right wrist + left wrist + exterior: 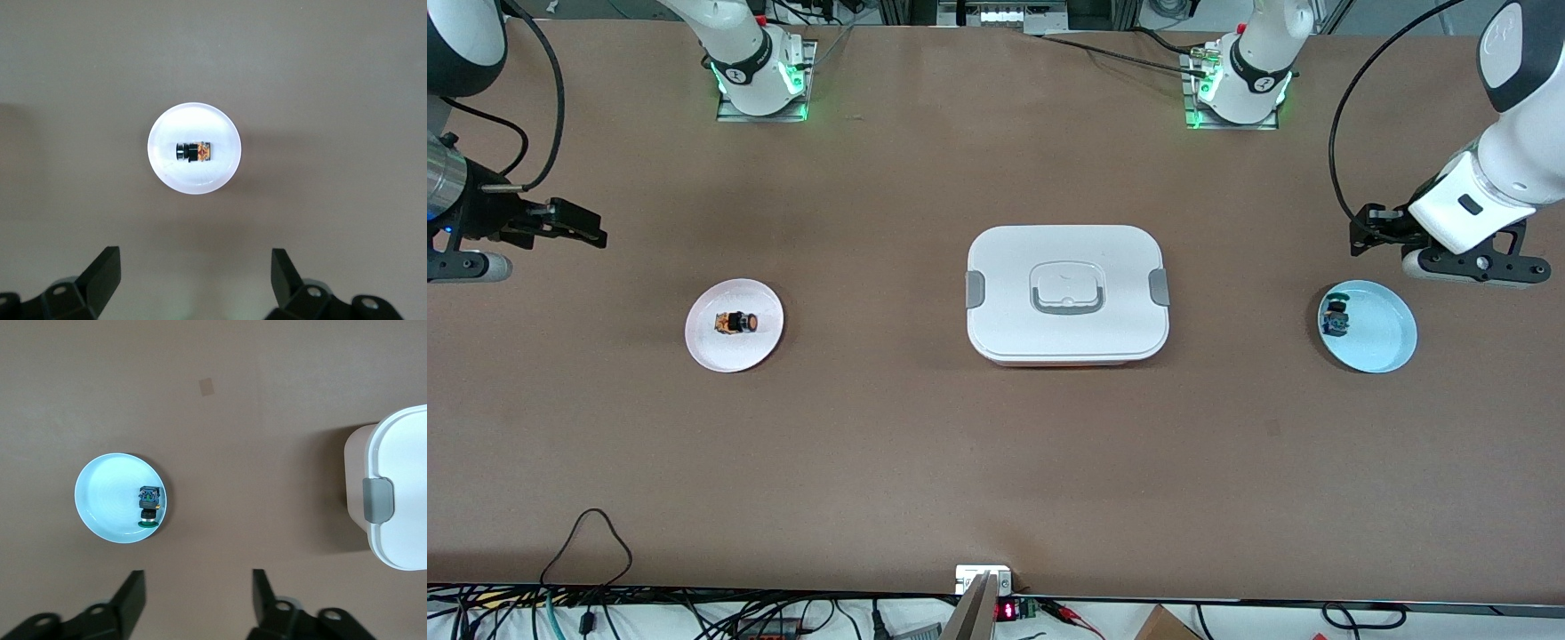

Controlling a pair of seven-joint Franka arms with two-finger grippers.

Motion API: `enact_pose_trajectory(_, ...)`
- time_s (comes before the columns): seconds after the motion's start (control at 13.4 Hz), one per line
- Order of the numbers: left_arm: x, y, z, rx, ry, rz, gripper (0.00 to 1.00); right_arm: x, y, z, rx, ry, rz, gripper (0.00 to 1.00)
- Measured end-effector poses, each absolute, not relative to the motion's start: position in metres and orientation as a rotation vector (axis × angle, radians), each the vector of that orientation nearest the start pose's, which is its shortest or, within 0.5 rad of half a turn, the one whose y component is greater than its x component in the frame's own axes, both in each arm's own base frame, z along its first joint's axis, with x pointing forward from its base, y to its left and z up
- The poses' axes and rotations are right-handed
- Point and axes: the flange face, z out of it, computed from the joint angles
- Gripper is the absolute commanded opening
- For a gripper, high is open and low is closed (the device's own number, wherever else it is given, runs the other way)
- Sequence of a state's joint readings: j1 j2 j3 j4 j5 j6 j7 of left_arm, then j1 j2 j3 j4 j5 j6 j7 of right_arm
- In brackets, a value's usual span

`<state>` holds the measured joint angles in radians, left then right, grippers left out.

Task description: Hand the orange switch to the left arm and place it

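Observation:
The orange switch (pixel 736 323) lies on its side on a white plate (pixel 711 351) toward the right arm's end of the table. It also shows in the right wrist view (pixel 193 152) on that plate (pixel 193 177). My right gripper (pixel 594 234) is open and empty, up over bare table beside the plate; its jaws (pixel 195 267) stand wide apart. The white box (pixel 1067 342) sits shut at the table's middle. My left gripper (pixel 1360 233) is open and empty (pixel 198 587) over bare table beside a blue plate.
The light blue plate (pixel 1383 342) toward the left arm's end holds a blue-bodied, green-capped switch (pixel 1336 317), which also shows in the left wrist view (pixel 149 507). The box's edge with a grey clip (pixel 377 500) shows there too. Cables hang along the table's nearest edge.

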<state>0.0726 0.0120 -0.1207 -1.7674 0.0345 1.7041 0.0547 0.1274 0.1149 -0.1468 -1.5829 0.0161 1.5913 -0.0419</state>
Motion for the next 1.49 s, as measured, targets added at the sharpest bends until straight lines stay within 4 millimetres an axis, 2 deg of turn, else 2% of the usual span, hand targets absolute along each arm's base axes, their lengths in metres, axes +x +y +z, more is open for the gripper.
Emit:
enact_pose_trajectory(0.45, 0.558, -0.023, 0.536, -3.102, 0.169, 0.119, 1.0, 0.594, -0.003, 0.548, -3.14, -0.038, 0.132, 1.0)
enact_pose_trajectory(0.75, 0.558, -0.023, 0.536, -3.102, 0.169, 0.119, 1.0, 0.602, -0.002, 0.534, -3.144, -0.04, 0.137, 1.0)
enact_pose_trajectory(0.89, 0.558, -0.023, 0.536, -3.102, 0.169, 0.119, 1.0, 0.61, 0.003, 0.52, -3.148, -0.05, 0.121, 1.0)
enact_pose_trajectory(1.19, 0.558, -0.024, 0.536, -3.102, 0.169, 0.119, 1.0, 0.615, 0.017, 0.474, -3.152, -0.085, 0.144, 1.0)
enact_pose_trajectory(1.34, 0.558, -0.024, 0.536, -3.102, 0.17, 0.119, 1.0, 0.615, 0.017, 0.454, -3.153, -0.084, 0.13, 1.0)
enact_pose_trajectory(1.49, 0.558, -0.024, 0.536, -3.102, 0.17, 0.119, 1.0, 0.614, 0.017, 0.443, -3.154, -0.084, 0.13, 1.0)
